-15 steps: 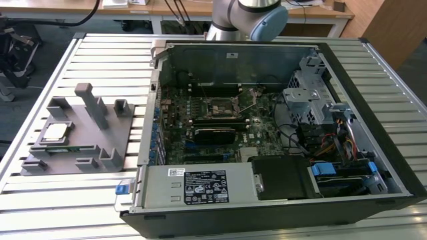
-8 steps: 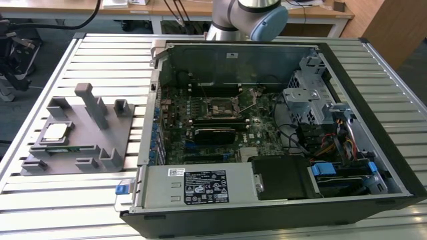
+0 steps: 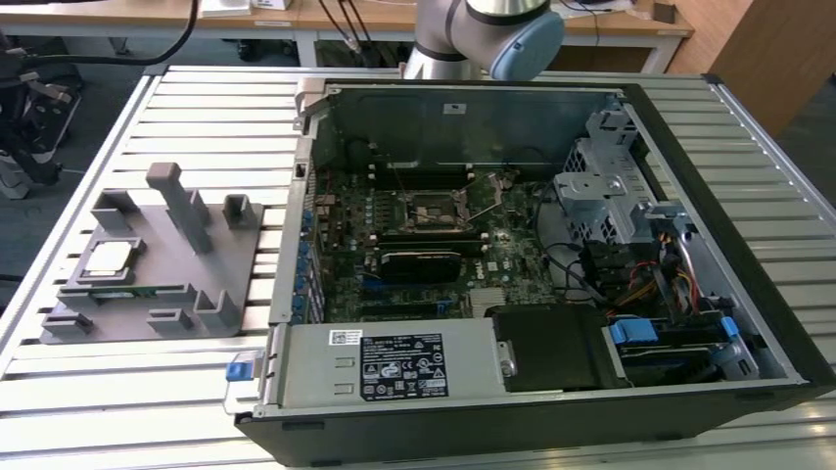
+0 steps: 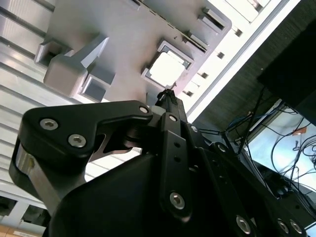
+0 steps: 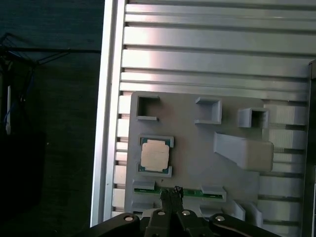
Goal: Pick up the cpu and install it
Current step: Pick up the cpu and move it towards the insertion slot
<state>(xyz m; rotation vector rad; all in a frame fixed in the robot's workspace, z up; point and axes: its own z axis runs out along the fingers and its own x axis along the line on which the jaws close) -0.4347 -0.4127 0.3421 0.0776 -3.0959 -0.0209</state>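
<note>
The cpu (image 3: 108, 258) is a small silver-topped square lying flat in a framed pocket of the grey holder tray (image 3: 196, 284) on the exterior view's left. It shows in both wrist views, as a pale square (image 5: 155, 154) and as a bright patch (image 4: 166, 69). My gripper (image 5: 171, 191) hangs well above the tray, its tips (image 4: 168, 95) near the cpu's pocket. The two black fingers are shut together with nothing between them. The open socket (image 3: 438, 209) sits on the motherboard inside the computer case (image 3: 731, 176).
A green memory stick (image 5: 190, 193) lies in a slot of the tray beside the cpu. Grey posts and a wedge block (image 5: 244, 150) rise from the tray. The ribbed metal table (image 3: 117, 392) carries tray and case. The arm's base (image 3: 477, 29) stands behind the case.
</note>
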